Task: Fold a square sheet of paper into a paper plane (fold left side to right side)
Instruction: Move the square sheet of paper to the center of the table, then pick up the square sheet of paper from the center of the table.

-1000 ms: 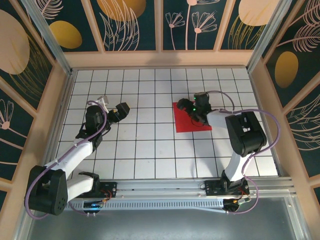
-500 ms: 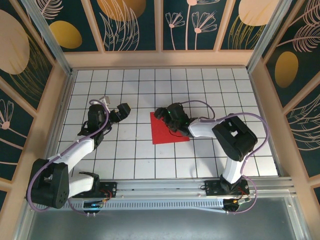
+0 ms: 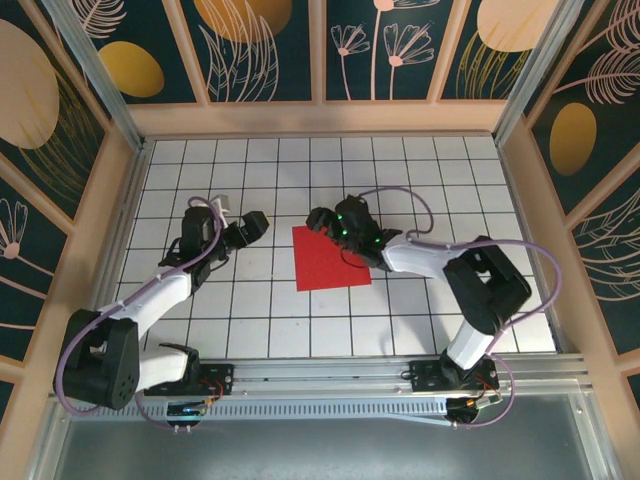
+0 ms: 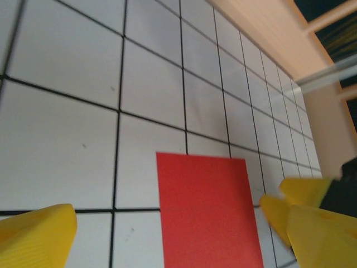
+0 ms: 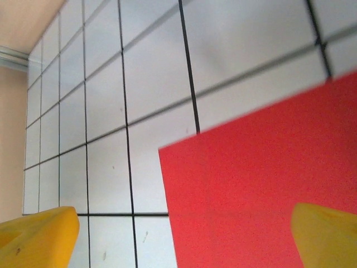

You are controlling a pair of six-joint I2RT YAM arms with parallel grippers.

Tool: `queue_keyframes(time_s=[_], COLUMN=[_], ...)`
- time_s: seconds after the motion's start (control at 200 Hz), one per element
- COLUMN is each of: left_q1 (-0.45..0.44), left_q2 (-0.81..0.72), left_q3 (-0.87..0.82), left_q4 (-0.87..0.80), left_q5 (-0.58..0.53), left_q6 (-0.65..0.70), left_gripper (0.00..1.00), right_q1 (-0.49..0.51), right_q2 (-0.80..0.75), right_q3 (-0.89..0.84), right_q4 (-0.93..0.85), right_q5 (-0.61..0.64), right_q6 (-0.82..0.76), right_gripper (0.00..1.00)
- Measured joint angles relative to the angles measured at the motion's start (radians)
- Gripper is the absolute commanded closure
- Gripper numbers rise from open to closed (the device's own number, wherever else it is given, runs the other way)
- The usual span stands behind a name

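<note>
We have the left gripper (image 3: 250, 226) just left of the square sheet of paper (image 3: 330, 262), wide open and empty. The sheet's left edge faces it, so we judge the left arm best placed for the fold. The sheet lies flat, unfolded, mid-bench (image 3: 260, 320). The right gripper (image 3: 322, 220) is over the sheet's far-left corner, also wide and empty; we can't tell if it touches the paper.

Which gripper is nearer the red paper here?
Right. The right gripper hangs over the far left corner of the red paper; the left gripper is apart from it, off its left edge.
</note>
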State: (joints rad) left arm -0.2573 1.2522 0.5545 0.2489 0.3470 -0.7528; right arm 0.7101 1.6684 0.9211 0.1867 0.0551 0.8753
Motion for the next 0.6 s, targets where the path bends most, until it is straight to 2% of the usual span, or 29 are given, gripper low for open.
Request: queue_keyframes(time_s=[0.105, 0.225, 0.435, 0.601], left_q1=[-0.061, -0.149, -0.245, -0.293], left_q2=[0.045, 0.103, 0.178, 0.251], left_q3=[0.016, 0.046, 0.087, 0.107], left_q4=[-0.026, -0.043, -0.061, -0.070], left_q5=[0.029, 0.043, 0.035, 0.031], left_q6=[-0.013, -0.029, -0.038, -0.045], left_gripper=[0.17, 0.33, 0.56, 0.63], right_q1=[-0.087, -0.159, -0.162, -0.161], right_q2=[-0.021, -0.008, 0.111, 0.193], right_q3=[0.034, 0.068, 0.168, 0.209], right_q4=[-0.065, -0.161, -0.288, -0.337], right_q5=[-0.008, -0.010, -0.040, -0.053], right_q6=[-0.142, -0.284, -0.454, -0.505], right_gripper=[0.02, 0.02, 0.02, 0.03])
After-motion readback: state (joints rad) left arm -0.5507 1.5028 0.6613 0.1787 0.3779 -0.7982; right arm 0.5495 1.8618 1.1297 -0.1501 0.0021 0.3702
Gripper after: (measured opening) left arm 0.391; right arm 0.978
